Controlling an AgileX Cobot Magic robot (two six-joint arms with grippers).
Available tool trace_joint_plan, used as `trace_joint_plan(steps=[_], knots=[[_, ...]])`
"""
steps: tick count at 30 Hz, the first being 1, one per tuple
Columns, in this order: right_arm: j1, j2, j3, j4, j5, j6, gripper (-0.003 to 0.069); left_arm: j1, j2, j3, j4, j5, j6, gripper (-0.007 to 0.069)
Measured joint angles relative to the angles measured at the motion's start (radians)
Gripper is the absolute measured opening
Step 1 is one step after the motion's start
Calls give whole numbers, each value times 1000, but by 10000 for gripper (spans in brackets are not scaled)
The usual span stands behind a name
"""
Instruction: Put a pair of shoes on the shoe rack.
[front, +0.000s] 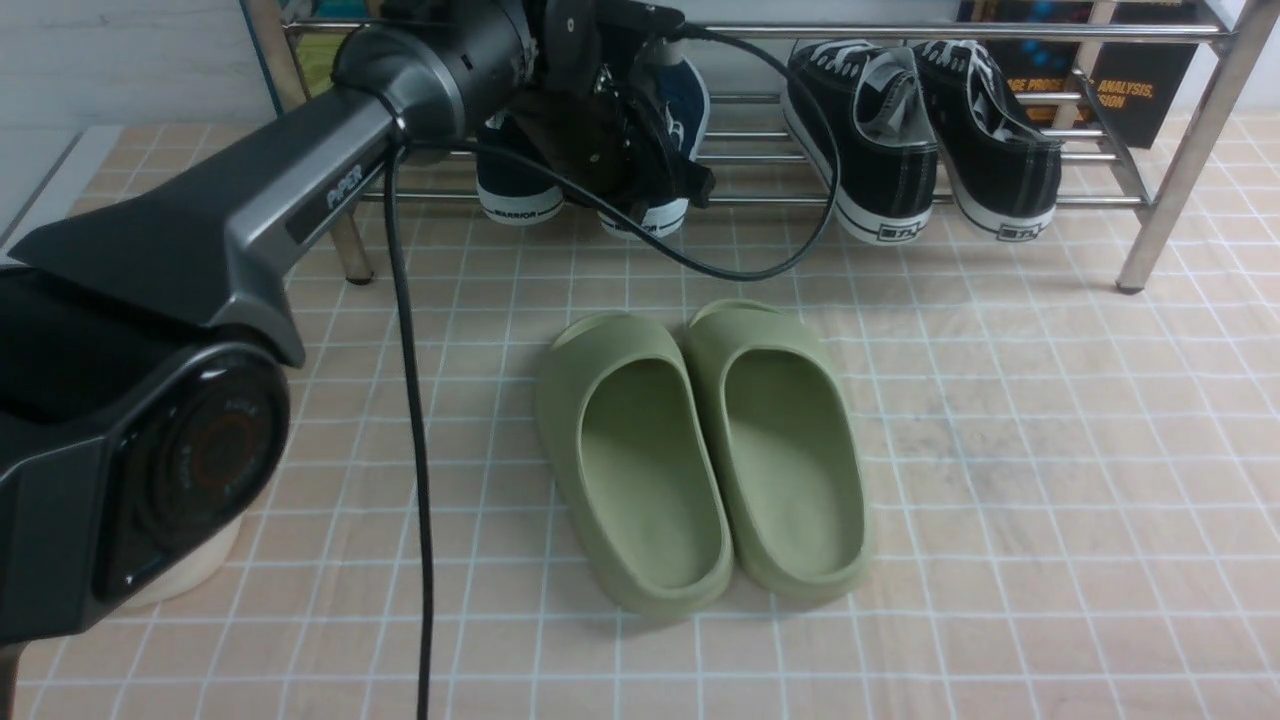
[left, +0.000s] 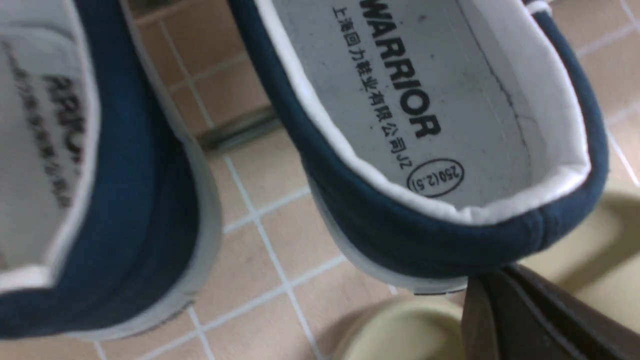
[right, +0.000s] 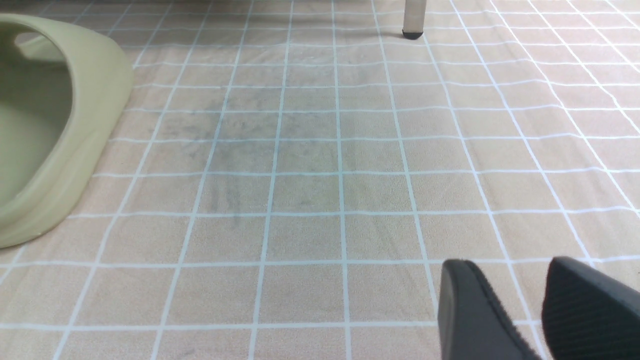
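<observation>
The navy Warrior slip-ons sit side by side on the chrome shoe rack, toes in, heels out toward the robot, long axes running front to back across the bars. The left gripper hangs just behind one heel, fingers pinched together, apparently on nothing, though the front view buries them behind the wrist. The right gripper is well apart, low over the floor near the olive slides, fingers slightly parted, empty. Any nudge falls to the left arm.
</observation>
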Motion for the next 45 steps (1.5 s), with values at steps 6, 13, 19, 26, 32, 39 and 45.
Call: trace_joint_plan(steps=[6, 13, 19, 26, 32, 39, 45], knots=[[0, 0, 0, 0, 0, 0, 238, 1, 0, 0, 113, -25, -116, 4], [0, 0, 0, 0, 0, 0, 238, 1, 0, 0, 94, -46, -149, 4], [0, 0, 0, 0, 0, 0, 238, 1, 0, 0, 75, -39, -149, 5], [0, 0, 0, 0, 0, 0, 238, 1, 0, 0, 70, -30, -158, 7], [0, 0, 0, 0, 0, 0, 238, 1, -58, 0, 70, 18, -158, 8], [0, 0, 0, -2, 0, 0, 238, 1, -257, 0, 87, 100, -89, 9], [0, 0, 0, -1, 0, 0, 238, 1, -457, 0, 126, 213, -19, 9]])
